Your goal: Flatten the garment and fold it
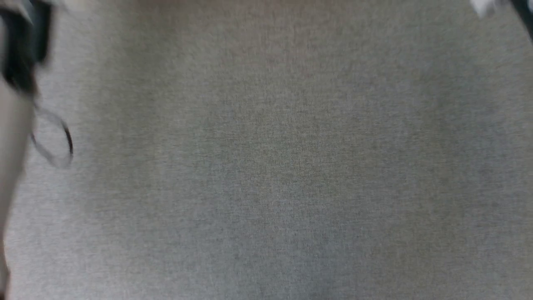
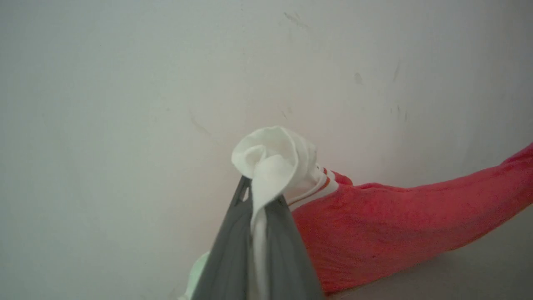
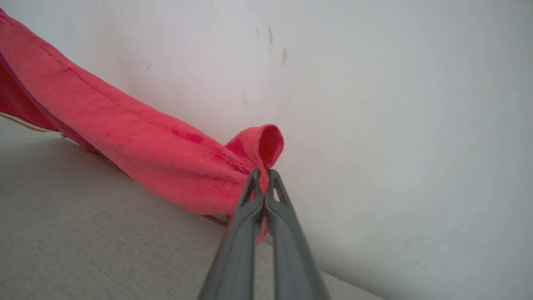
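Hanging between both grippers, the T-shirt [image 2: 374, 216] sags low over the table [image 3: 83, 233] along its edge by the wall [image 3: 374, 125]. Its bunched white sleeve [image 2: 270, 158] is clamped in the left gripper [image 2: 261, 196], and a small red fold in the right gripper [image 3: 263, 177]. Either thin pinch could slip if the arms stretch it, dropping it crumpled.

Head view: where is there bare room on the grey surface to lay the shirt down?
The grey woven fabric surface lies bare across the whole middle, bordered at left by a pale forearm with a thin cable loop. Crowded: the far strip by the white wall, where the bright red soft T-shirt stretches between the left fingers and right fingers.
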### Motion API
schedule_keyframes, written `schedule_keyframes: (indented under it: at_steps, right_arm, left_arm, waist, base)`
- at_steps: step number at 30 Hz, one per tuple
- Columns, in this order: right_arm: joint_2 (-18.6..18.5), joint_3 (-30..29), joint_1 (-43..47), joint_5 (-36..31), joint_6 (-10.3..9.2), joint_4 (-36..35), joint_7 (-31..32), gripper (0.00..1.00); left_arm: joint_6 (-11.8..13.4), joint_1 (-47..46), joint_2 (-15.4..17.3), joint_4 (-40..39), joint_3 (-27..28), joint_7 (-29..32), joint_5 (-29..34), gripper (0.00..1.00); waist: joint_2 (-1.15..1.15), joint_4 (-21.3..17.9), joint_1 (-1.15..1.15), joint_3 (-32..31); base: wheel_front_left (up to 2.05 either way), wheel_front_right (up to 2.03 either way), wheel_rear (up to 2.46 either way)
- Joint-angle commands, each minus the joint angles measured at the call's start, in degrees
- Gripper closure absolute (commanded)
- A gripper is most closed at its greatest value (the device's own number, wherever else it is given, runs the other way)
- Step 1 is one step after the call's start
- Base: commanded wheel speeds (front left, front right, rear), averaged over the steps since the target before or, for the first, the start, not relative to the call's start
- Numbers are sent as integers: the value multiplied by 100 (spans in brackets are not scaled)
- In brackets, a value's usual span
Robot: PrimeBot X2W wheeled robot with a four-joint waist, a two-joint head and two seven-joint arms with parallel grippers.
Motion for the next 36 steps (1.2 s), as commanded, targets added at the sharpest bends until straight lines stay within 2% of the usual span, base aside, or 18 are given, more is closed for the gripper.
schedule_keyframes:
  at_steps: [1,5,8,9,10,13,18,25,29,36]
  right_arm:
    - [-177,-14,342,143,-12,-199,64,100]
    - [-583,-235,1480,546,-12,-930,275,100]
    - [-701,-547,2359,718,-12,-1350,362,100]
    - [-685,-762,2930,805,-12,-1603,384,100]
    - [-685,-762,2930,805,-12,-1603,384,100]
    - [-583,-1043,3775,896,-12,-1944,428,100]
    - [-427,-1360,4978,972,-12,-2254,576,100]
    - [-380,-1356,6201,1222,-12,-2470,988,100]
    - [-434,-1328,6863,1455,-12,-2482,1424,100]
    - [-605,-1362,8009,1701,-12,-2535,2151,100]
  left_arm:
    - [88,369,81,-277,-13,53,-80,100]
    - [379,1608,388,-1286,1,263,-332,100]
    - [566,2529,638,-1946,-5,351,-503,100]
    - [610,3130,826,-2329,-82,442,-605,100]
    - [610,3130,826,-2329,-82,442,-605,100]
    - [704,3991,1003,-2709,-154,580,-908,100]
    - [797,5085,1321,-2851,-516,980,-1129,100]
    - [705,6058,1390,-2845,-1124,1660,-1640,100]
    - [638,6533,1288,-2837,-1434,1925,-1974,100]
    - [670,7170,1198,-2835,-1650,2053,-2419,100]
  waist:
    - [0,64,1,-415]
    - [0,65,1,-791]
    - [0,47,1,-1055]
    - [0,30,1,-1205]
    - [0,30,1,-1205]
    - [0,14,1,-1423]
    - [0,22,1,-1746]
    - [0,46,1,-2115]
    - [0,82,1,-2374]
    - [0,131,1,-2725]
  base:
    - [0,0,0]
    - [0,0,0]
    - [0,0,0]
    - [0,0,0]
    - [0,0,0]
    - [0,0,0]
    - [0,0,0]
    - [0,0,0]
    - [0,0,0]
    - [0,0,0]
